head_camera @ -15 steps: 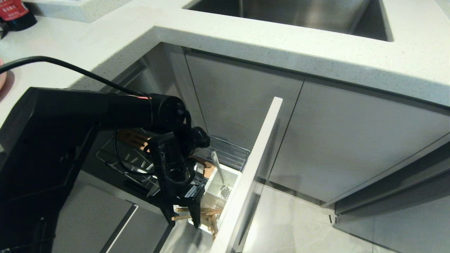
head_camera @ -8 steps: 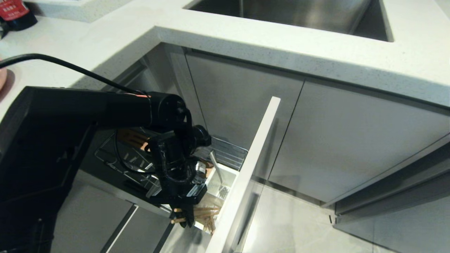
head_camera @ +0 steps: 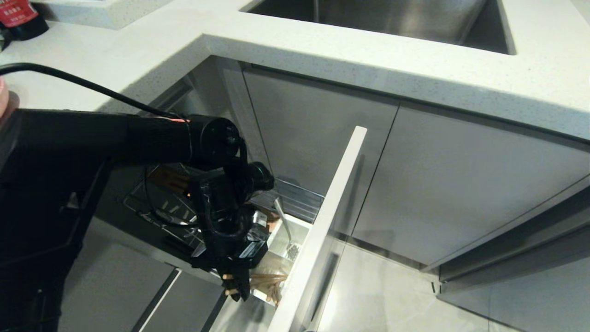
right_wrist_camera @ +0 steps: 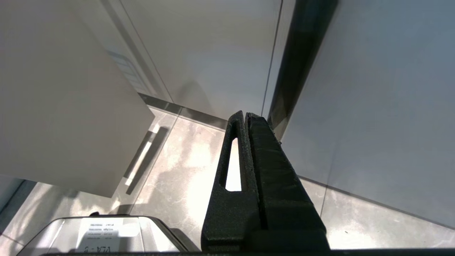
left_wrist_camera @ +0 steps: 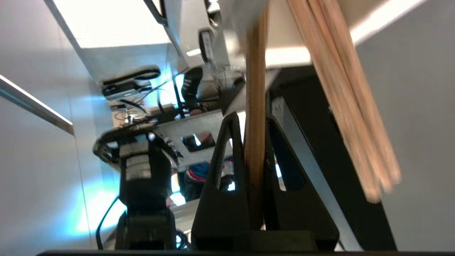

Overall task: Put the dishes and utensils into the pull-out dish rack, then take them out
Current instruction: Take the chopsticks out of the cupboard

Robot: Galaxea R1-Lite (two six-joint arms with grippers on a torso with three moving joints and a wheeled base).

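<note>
Since the earlier head frame, my left gripper (head_camera: 235,293) has clamped onto chopsticks (head_camera: 267,281) at the near end of the white caddy (head_camera: 302,226), spoon (head_camera: 286,226) beside; unloading begins. Left wrist view: one stick pinched (left_wrist_camera: 254,106), others (left_wrist_camera: 341,89) loose alongside; I judge a straight lift clears the cabinet front (head_camera: 322,230). Right wrist view: right gripper (right_wrist_camera: 245,117) parked, clenched empty.
</note>
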